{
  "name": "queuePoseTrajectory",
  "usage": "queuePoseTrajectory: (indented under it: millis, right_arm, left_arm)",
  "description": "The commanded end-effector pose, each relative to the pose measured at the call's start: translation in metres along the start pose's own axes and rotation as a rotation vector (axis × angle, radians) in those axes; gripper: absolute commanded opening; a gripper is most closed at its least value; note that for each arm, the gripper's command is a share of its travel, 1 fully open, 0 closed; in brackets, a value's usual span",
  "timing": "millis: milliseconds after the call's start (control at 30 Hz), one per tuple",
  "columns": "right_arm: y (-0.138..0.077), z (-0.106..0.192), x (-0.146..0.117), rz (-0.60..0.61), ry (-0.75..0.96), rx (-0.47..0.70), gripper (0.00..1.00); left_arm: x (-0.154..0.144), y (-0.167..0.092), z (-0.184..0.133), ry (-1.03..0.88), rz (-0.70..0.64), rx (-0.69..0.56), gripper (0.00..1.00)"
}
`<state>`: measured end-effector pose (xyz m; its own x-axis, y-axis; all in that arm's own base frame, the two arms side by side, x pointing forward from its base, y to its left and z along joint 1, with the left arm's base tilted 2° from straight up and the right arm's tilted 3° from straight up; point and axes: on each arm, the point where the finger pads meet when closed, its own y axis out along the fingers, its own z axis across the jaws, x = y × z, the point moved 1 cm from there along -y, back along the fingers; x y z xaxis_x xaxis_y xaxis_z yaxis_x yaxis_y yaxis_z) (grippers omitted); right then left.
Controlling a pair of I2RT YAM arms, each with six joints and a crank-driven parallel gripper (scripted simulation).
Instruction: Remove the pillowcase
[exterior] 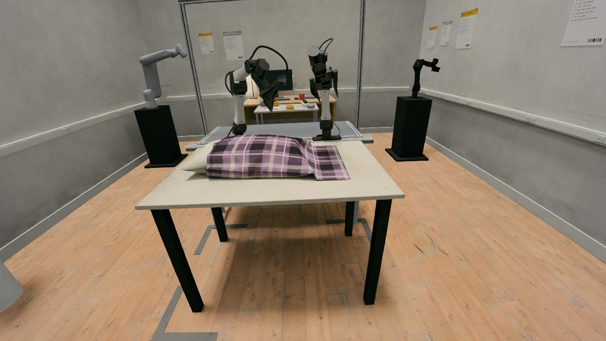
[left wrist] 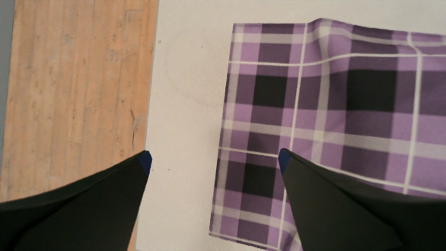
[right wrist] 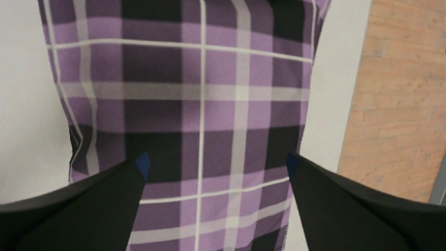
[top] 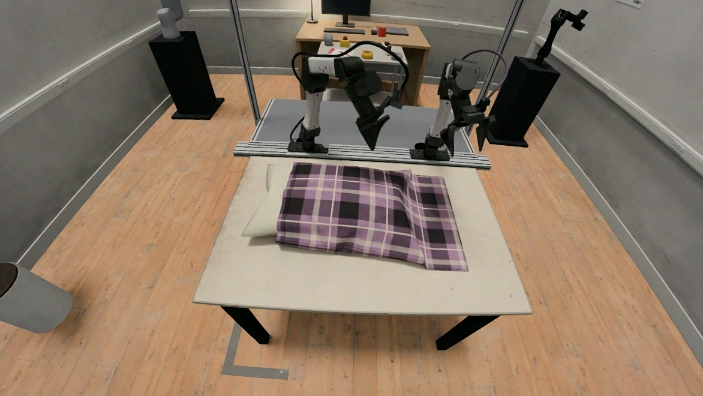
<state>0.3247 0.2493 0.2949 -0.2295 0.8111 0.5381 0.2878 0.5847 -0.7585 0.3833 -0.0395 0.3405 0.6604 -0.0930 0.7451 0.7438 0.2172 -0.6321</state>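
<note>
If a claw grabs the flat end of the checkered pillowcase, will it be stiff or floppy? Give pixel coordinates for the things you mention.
Probably floppy: the pillowcase (top: pixel 344 211) (exterior: pixel 258 156) (left wrist: pixel 312 114) (right wrist: pixel 221 114) already wrinkles where its flat end begins. That end looks thin, so it should lift easily. The pillow (top: pixel 267 216) (exterior: pixel 195 160) inside might drag along, though.
</note>
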Motion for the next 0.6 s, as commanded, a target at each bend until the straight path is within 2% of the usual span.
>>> queuePoseTrajectory:
  millis: [0,67,167,433,467,567]
  right_arm:
    - [-0.024,-0.019,-0.007,-0.025,0.104,-0.165,1.00]
    - [-0.033,-0.025,-0.015,-0.032,0.169,-0.226,1.00]
    - [-0.035,-0.026,-0.018,-0.039,0.196,-0.251,1.00]
    - [-0.074,-0.047,-0.058,-0.095,0.449,-0.525,1.00]
    - [-0.063,-0.040,-0.057,-0.078,0.422,-0.473,1.00]
    - [-0.081,-0.046,-0.066,-0.094,0.469,-0.552,1.00]
  left_arm:
    - [0.018,-0.006,0.005,-0.053,-0.122,-0.037,1.00]
    - [0.021,-0.006,0.006,-0.069,-0.158,-0.053,1.00]
    - [0.022,-0.006,0.006,-0.077,-0.175,-0.059,1.00]
    - [0.027,-0.008,0.017,-0.129,-0.325,-0.111,1.00]
    - [0.021,-0.004,0.015,-0.121,-0.295,-0.106,1.00]
    - [0.020,-0.008,0.020,-0.133,-0.323,-0.107,1.00]
